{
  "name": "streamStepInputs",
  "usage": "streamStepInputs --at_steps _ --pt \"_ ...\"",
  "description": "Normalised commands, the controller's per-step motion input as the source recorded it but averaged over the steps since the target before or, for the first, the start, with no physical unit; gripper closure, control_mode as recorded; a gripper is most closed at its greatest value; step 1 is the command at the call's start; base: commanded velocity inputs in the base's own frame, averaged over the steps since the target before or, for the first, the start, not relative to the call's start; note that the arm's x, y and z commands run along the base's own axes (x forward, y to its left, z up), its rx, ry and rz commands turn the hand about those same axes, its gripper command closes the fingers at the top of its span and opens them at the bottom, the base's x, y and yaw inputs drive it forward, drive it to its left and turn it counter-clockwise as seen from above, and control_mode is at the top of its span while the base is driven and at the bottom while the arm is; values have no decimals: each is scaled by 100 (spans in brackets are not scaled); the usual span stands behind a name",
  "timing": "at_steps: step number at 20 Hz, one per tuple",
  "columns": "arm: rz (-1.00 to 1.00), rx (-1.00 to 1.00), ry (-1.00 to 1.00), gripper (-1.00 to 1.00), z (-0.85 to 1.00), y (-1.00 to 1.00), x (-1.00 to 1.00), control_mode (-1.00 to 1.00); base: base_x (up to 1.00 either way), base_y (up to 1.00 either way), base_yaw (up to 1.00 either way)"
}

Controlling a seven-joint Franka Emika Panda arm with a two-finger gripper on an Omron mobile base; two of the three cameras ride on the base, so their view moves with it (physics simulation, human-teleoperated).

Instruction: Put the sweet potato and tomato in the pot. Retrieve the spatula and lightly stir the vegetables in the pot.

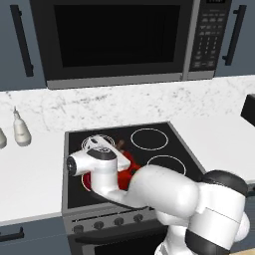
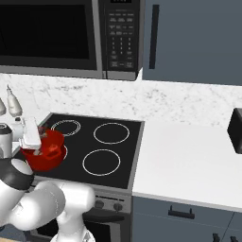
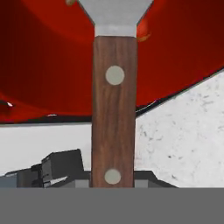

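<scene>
Stirring looks to be the step in hand. On the stove (image 2: 118, 156), the red pot (image 2: 49, 153) sits on the front left burner, with the white arm (image 1: 149, 187) bent over it from the near side. The gripper (image 2: 32, 134) hangs at the pot's far left rim, its fingers clamped together on the brown wooden handle of the spatula (image 3: 114, 100). In the hand view the grey blade reaches past the rim into the pot's red interior. A small orange speck beside the blade may be a vegetable; the tomato cannot be made out. The next move likely calls for small, gentle sweeps of the blade, keeping clear of the pot wall so the pot does not slide.
</scene>
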Motion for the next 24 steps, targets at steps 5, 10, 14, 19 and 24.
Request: streamStepInputs --at_steps 5,10,14,19,24 --pt "-3 -7 3 100 -73 -6 87 -100 0 0 0" --pt "0 -17 -7 100 -16 0 46 -100 0 0 0" --pt "0 -27 -21 100 0 6 2 -100 0 0 0" --pt "0 -26 -25 100 5 -1 -2 -100 0 0 0" --pt "0 -14 -11 100 33 -2 0 -100 0 0 0"
